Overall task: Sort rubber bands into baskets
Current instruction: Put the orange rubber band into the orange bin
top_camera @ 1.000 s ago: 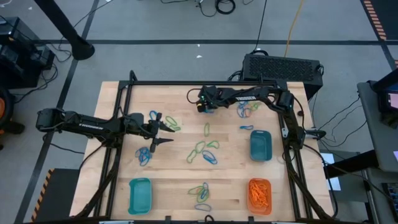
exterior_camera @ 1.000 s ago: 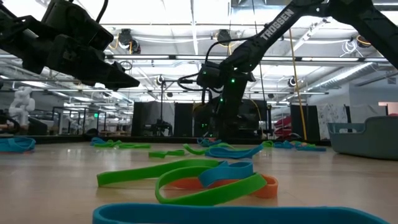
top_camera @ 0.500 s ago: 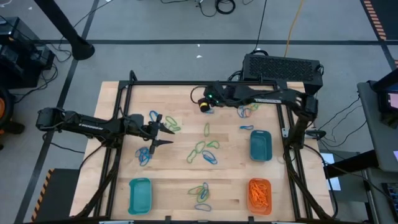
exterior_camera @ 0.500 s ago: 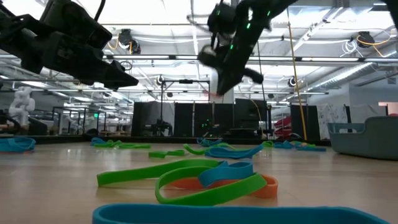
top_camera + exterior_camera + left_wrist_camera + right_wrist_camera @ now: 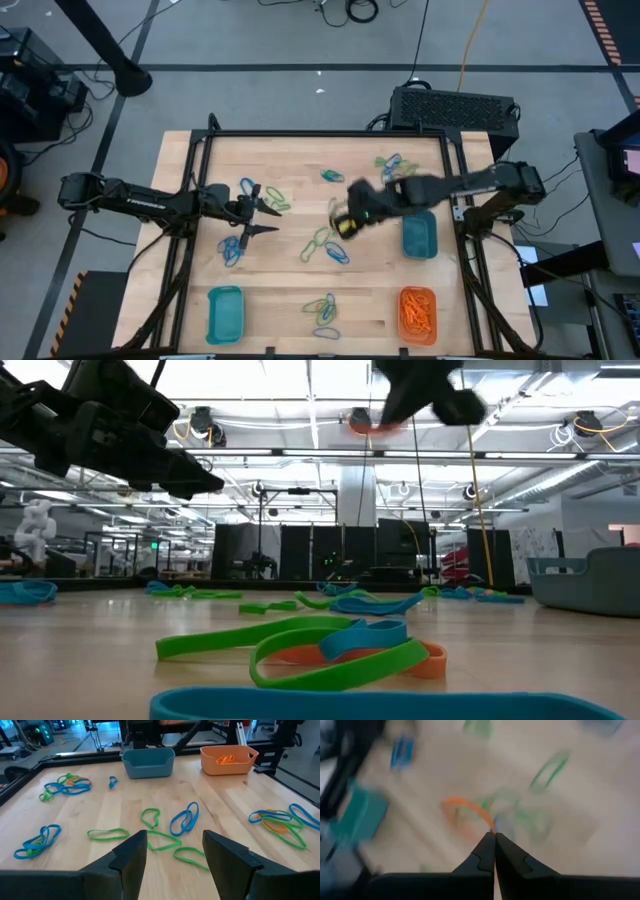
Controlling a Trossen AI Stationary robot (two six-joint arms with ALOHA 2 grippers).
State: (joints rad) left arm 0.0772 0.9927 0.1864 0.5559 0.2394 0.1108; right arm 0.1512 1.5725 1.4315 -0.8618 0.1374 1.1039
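Right gripper (image 5: 494,836): raised above the middle of the table (image 5: 290,290), fingers pressed together on an orange rubber band (image 5: 467,813) that hangs from the tips; in the high view it (image 5: 345,225) sits just over the central scatter of loops.
Left gripper (image 5: 265,215): waits over the left half of the table, fingers (image 5: 131,859) spread apart, holding nothing.
Central bands (image 5: 328,243): green and blue loops lying loose near the table's middle, just beside the right gripper.
Left bands (image 5: 233,250): a blue cluster below the left gripper's tips, and a blue and green cluster (image 5: 262,193) just above them toward the far edge.
Far-edge bands (image 5: 392,165): a mixed tangle of blue, green and orange near the far right corner, with a small pile of blue and green bands well apart from it toward the middle.
Near-edge bands (image 5: 324,312): green and blue loops by the middle of the near edge; the low view shows them close up, green over orange (image 5: 330,655).
Orange basket (image 5: 418,312): near right corner, filled with orange bands.
Right teal basket (image 5: 419,234): along the right edge, between the orange basket and the far tangle; what it holds cannot be told.
Left teal basket (image 5: 225,312): near left corner.
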